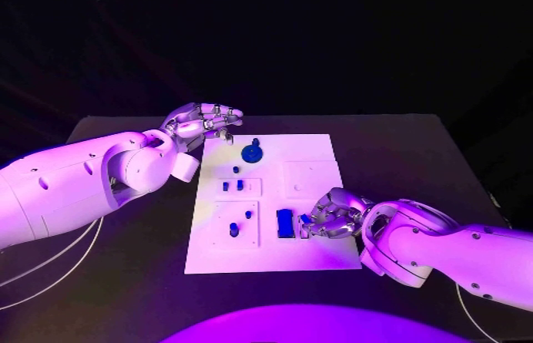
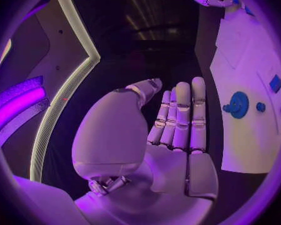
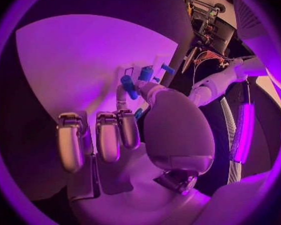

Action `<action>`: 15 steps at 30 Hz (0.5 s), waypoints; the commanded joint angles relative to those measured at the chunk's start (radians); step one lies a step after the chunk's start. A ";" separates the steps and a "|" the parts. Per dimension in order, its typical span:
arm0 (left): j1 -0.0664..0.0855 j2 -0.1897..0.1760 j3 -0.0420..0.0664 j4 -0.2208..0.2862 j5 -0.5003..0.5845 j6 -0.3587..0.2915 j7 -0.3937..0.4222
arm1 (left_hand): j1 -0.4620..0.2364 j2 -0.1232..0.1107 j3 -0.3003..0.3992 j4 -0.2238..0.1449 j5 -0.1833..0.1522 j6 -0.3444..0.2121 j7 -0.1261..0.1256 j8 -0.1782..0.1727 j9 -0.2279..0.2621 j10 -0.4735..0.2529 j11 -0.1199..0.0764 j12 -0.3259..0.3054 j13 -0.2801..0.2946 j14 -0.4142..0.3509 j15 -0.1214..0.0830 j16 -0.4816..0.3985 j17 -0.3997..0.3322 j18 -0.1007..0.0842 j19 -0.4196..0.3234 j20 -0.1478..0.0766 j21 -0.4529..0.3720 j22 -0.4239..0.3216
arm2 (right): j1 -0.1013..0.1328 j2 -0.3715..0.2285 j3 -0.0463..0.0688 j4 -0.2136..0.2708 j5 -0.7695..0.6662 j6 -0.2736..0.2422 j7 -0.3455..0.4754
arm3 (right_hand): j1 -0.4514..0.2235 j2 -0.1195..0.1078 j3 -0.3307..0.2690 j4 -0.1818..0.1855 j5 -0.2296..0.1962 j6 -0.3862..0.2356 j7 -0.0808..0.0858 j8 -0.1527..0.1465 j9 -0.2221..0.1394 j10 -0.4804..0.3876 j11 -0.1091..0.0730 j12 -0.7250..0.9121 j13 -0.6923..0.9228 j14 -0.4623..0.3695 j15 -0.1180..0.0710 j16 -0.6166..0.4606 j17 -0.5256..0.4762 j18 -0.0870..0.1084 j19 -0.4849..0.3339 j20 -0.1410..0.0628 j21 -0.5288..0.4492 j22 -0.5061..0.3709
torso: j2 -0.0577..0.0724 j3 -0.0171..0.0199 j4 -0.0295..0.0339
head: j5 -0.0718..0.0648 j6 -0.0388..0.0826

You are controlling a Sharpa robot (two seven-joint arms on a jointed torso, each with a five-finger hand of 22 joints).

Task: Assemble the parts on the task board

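The white task board (image 1: 316, 254) lies in the middle of the black table. On it are a blue gear (image 1: 252, 153), two small blue pieces (image 1: 233, 186) in a raised frame, two more (image 1: 239, 223) nearer me, and a blue block (image 1: 286, 223). My right hand (image 1: 336, 213) hovers at the board's right edge beside the block, its thumb and a finger pinching a small blue part (image 1: 304, 220), also seen as the small blue part (image 3: 138, 114). My left hand (image 1: 206, 119) hovers at the board's far left corner, fingers (image 2: 181, 115) stretched out and holding nothing. The gear (image 2: 238, 105) lies beside it.
Blue pegs (image 3: 135, 81) stand on the board beyond my right hand. Bare black table (image 1: 400, 150) surrounds the board, with its far edge behind the left hand. A blank raised square (image 1: 309, 177) sits on the board's right half.
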 commanded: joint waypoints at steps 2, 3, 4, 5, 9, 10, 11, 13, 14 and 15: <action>0.001 0.001 0.001 0.003 0.002 0.020 0.002 | 0.006 0.006 0.001 0.000 0.003 -0.007 0.006 0.004 -0.001 -0.006 0.002 0.004 -0.001 -0.007 0.003 -0.004 -0.001 0.015 0.005 0.001 -0.006 -0.001 | -0.003 0.007 0.000 -0.006 -0.008 0.017 -0.013 | -0.029 -0.002 -0.019 0.010 -0.018 0.006 -0.003 0.002 -0.002 0.040 0.004 0.001 0.185 0.084 0.004 -0.005 0.157 0.000 0.096 -0.001 -0.003 0.255 | -0.001 0.0001 -0.0007 | 0.001 -0.002; 0.001 0.001 0.001 0.003 0.002 0.020 0.002 | 0.006 0.006 0.001 0.000 0.003 -0.007 0.006 0.004 -0.001 -0.006 0.002 0.004 -0.001 -0.007 0.003 -0.004 -0.001 0.015 0.005 0.001 -0.006 -0.001 | -0.003 0.009 0.000 -0.007 -0.010 0.019 -0.014 | -0.032 -0.002 -0.022 0.012 -0.017 0.007 -0.003 0.001 -0.002 0.041 0.004 0.002 0.186 0.084 0.004 -0.005 0.157 0.000 0.096 -0.001 -0.003 0.255 | -0.001 0.0001 -0.0003 | 0.001 -0.003; 0.001 0.001 0.001 0.003 0.002 0.021 0.001 | 0.005 0.007 0.001 0.001 0.003 -0.007 0.007 0.005 -0.001 -0.006 0.002 0.005 -0.002 -0.007 0.004 -0.004 -0.001 0.015 0.005 0.001 -0.006 -0.001 | -0.003 0.011 0.000 -0.007 -0.011 0.021 -0.015 | -0.035 -0.003 -0.024 0.013 -0.017 0.007 -0.003 0.001 -0.002 0.040 0.004 0.001 0.186 0.084 0.004 -0.005 0.157 0.000 0.096 -0.001 -0.003 0.255 | 0.000 0.0002 -0.0002 | 0.001 -0.003; 0.001 0.001 0.001 0.003 0.002 0.021 0.001 | 0.005 0.007 0.001 0.001 0.003 -0.007 0.007 0.005 -0.001 -0.006 0.002 0.005 -0.002 -0.007 0.004 -0.004 -0.001 0.015 0.005 0.001 -0.006 -0.001 | -0.004 0.012 0.000 -0.008 -0.013 0.024 -0.016 | -0.041 -0.004 -0.029 0.016 -0.015 0.007 -0.003 0.001 -0.002 0.040 0.004 0.001 0.186 0.083 0.004 -0.005 0.156 0.000 0.096 0.000 -0.003 0.255 | 0.000 0.0002 -0.0002 | 0.001 -0.003; 0.001 0.001 0.001 0.003 0.002 0.022 -0.001 | 0.004 0.009 0.001 0.002 0.004 -0.007 0.007 0.005 -0.001 -0.007 0.002 0.005 -0.002 -0.007 0.004 -0.004 -0.001 0.014 0.005 0.001 -0.007 -0.001 | -0.006 0.016 0.000 -0.011 -0.021 0.033 -0.022 | -0.055 -0.008 -0.044 0.022 -0.014 0.008 -0.002 -0.001 -0.001 0.040 0.005 0.000 0.185 0.083 0.005 -0.006 0.156 0.000 0.096 0.000 -0.004 0.254 | 0.000 0.0002 -0.0008 | 0.001 -0.005; 0.001 0.001 0.001 0.003 0.002 0.022 -0.001 | 0.004 0.009 0.001 0.002 0.004 -0.007 0.007 0.005 -0.001 -0.007 0.002 0.005 -0.002 -0.007 0.004 -0.004 -0.001 0.014 0.005 0.001 -0.007 -0.001 | -0.006 0.017 0.000 -0.012 -0.024 0.034 -0.024 | -0.056 -0.009 -0.046 0.023 -0.015 0.008 -0.002 -0.001 -0.001 0.040 0.005 0.001 0.186 0.083 0.005 -0.005 0.156 0.000 0.096 0.000 -0.003 0.254 | 0.000 0.0001 -0.0006 | 0.001 -0.005; 0.001 0.001 0.001 0.003 0.002 0.023 -0.001 | 0.004 0.009 0.001 0.002 0.004 -0.007 0.007 0.005 -0.001 -0.007 0.002 0.005 -0.002 -0.007 0.004 -0.004 -0.001 0.014 0.005 0.001 -0.007 -0.001 | -0.006 0.017 0.000 -0.013 -0.028 0.035 -0.025 | -0.060 -0.010 -0.049 0.024 -0.016 0.008 -0.002 -0.001 -0.001 0.040 0.005 0.000 0.185 0.083 0.005 -0.006 0.156 0.000 0.096 0.000 -0.004 0.254 | 0.000 0.0001 -0.0006 | 0.001 -0.005; 0.001 0.000 0.001 0.003 0.002 0.023 -0.002 | 0.004 0.009 0.001 0.002 0.004 -0.007 0.007 0.005 -0.001 -0.007 0.002 0.005 -0.002 -0.007 0.004 -0.004 -0.001 0.014 0.005 0.001 -0.007 -0.001 | -0.007 0.019 0.000 -0.015 -0.035 0.037 -0.027 | -0.066 -0.012 -0.057 0.027 -0.017 0.009 -0.001 -0.002 0.000 0.040 0.005 0.000 0.185 0.083 0.005 -0.006 0.156 0.000 0.096 0.001 -0.004 0.254 | 0.000 -0.0001 -0.0007 | 0.001 -0.006; 0.001 0.000 0.001 0.003 0.002 0.023 -0.002 | 0.002 0.010 0.001 0.003 0.004 -0.008 0.007 0.004 -0.002 -0.007 0.003 0.005 -0.002 -0.007 0.004 -0.004 -0.001 0.014 0.005 0.002 -0.007 -0.001 | -0.007 0.019 0.000 -0.016 -0.038 0.038 -0.028 | -0.068 -0.012 -0.060 0.028 -0.017 0.009 -0.001 -0.003 0.000 0.040 0.005 0.000 0.185 0.083 0.005 -0.006 0.156 0.000 0.096 0.001 -0.004 0.254 | 0.000 -0.0001 -0.0007 | 0.001 -0.006; 0.001 0.000 0.001 0.003 0.002 0.023 -0.002 | 0.002 0.010 0.001 0.003 0.004 -0.008 0.007 0.004 -0.002 -0.007 0.003 0.005 -0.002 -0.007 0.004 -0.004 -0.001 0.014 0.005 0.002 -0.007 -0.001 | -0.007 0.020 0.000 -0.017 -0.040 0.038 -0.029 | -0.069 -0.013 -0.061 0.028 -0.017 0.009 -0.001 -0.003 0.000 0.040 0.005 -0.001 0.185 0.083 0.005 -0.005 0.156 0.000 0.096 0.001 -0.003 0.255 | 0.000 0.0000 -0.0005 | 0.001 -0.007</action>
